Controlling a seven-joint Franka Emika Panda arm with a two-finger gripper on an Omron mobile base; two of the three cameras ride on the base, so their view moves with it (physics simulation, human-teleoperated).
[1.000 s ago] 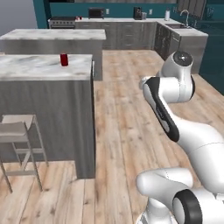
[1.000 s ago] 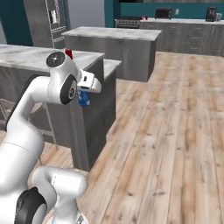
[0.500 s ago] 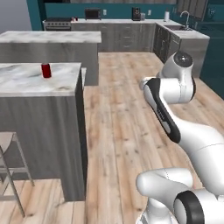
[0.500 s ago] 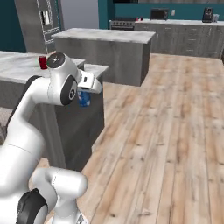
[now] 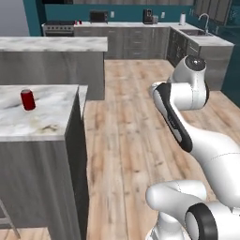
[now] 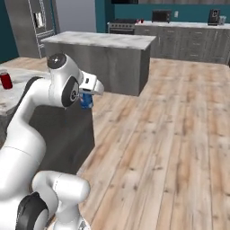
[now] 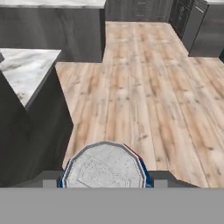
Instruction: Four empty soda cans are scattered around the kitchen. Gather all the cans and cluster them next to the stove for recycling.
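The gripper [image 6: 86, 99] is closed on the blue can [image 6: 86, 101], held up in the air beside the near island [image 5: 56, 123], above the wood floor [image 6: 170, 134]. In the hand view the can's silvery top [image 7: 105, 168] sits between the fingers [image 7: 162, 177]. A red can [image 5: 27, 100] stands upright on the near island's marble top. The stove [image 5: 58, 28] is far back against the wall, left of a microwave [image 5: 98, 16], and a second island [image 6: 101, 60] lies between.
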